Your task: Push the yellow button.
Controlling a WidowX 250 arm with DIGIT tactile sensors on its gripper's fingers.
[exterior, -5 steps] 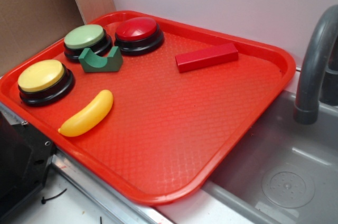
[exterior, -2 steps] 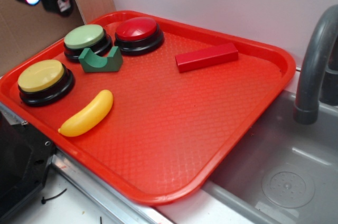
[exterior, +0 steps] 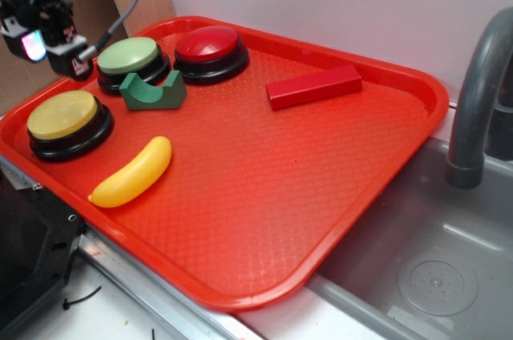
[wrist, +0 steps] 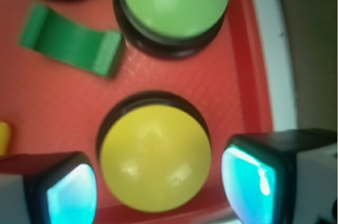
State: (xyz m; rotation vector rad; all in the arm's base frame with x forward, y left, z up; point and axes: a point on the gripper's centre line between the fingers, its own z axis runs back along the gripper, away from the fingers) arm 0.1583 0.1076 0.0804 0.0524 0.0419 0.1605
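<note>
My claw (exterior: 50,51) hangs in the air at the tray's (exterior: 240,292) far left edge, fingers spread apart and gripping nothing. In the wrist view both finger pads (wrist: 71,195) glow cyan, one at each lower corner, with open space between them.

The red tray holds everything. Going left to right in the exterior view: the yellow button (exterior: 62,114) sits just below my claw, near the tray's left rim, its pale dome on a black base. In the wrist view the same yellow button (wrist: 155,157) shows in the gap between my fingers, untouched. Below it and a little to the right lies the yellow toy banana (exterior: 132,172), close to the tray's near rim. Just right of my claw stands the green button (exterior: 128,56), and touching its front is the dark green arch block (exterior: 152,91). Further right is the red button (exterior: 208,45), beside the green one. Well away to the right, the red rectangular block (exterior: 314,87) lies flat.

Right of the tray, far from my claw, is a grey sink (exterior: 433,260) with a grey faucet (exterior: 477,91).
</note>
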